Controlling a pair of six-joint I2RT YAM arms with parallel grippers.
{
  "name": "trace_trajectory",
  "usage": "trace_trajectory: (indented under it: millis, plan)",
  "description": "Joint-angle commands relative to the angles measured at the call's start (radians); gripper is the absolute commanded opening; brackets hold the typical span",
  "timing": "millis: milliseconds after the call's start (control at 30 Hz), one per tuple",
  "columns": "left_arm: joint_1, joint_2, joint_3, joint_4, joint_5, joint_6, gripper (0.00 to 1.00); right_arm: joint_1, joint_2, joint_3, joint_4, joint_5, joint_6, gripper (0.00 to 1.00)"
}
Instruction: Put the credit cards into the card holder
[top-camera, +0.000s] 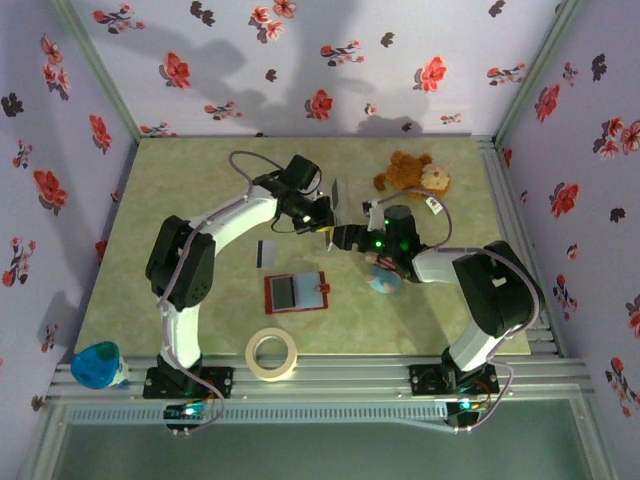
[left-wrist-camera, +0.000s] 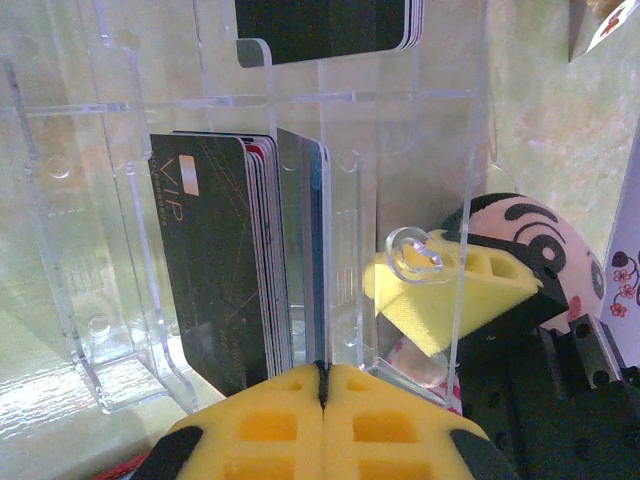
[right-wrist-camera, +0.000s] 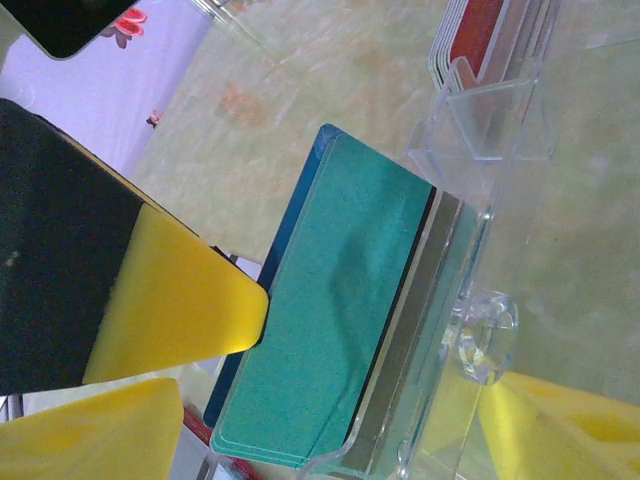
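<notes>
Pressed together, the left gripper jaws pinch the edge of one teal-edged card standing among the credit cards in the clear stand. The right gripper jaws are spread wide to either side of that stand, neither pad touching the teal cards' edge. On the table lie the teddy bear, the card holder, open near the middle, the tape roll and a lone pale card just beyond the holder.

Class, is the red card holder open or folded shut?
Open: the card holder lies spread flat, its grey pocketed inside facing up.
</notes>
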Motion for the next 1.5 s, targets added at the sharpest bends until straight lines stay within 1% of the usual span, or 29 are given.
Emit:
trace_trajectory:
  millis: [0,367,833,967,1000,1167,1367,1467]
  plan:
    - [-0.010,-0.027,0.013,-0.013,0.027,-0.007,0.00,0.001,-0.004,0.006,-0.007,0.007,-0.029,0.78]
    - [-0.012,-0.025,0.021,-0.015,0.029,-0.008,0.00,-0.004,0.002,-0.008,0.001,0.032,-0.036,0.77]
    - [-0.018,-0.023,0.025,-0.008,0.033,-0.012,0.00,-0.004,0.060,-0.011,0.065,0.029,0.032,0.75]
    - [-0.019,-0.023,0.027,-0.012,0.031,-0.008,0.00,-0.007,0.055,-0.015,0.085,0.006,0.041,0.70]
    - [-0.019,-0.022,0.027,-0.012,0.032,-0.006,0.00,-0.007,0.049,-0.016,0.091,-0.004,0.042,0.69]
    - [-0.019,-0.014,0.028,-0.012,0.032,-0.011,0.00,-0.010,0.001,-0.043,0.174,-0.072,0.070,0.76]
    - [-0.021,-0.013,0.034,-0.016,0.029,-0.010,0.00,-0.035,-0.041,-0.083,0.169,0.006,0.088,0.76]
    - [-0.022,-0.011,0.039,-0.015,0.030,-0.013,0.00,-0.042,-0.021,-0.078,0.162,0.005,0.089,0.74]
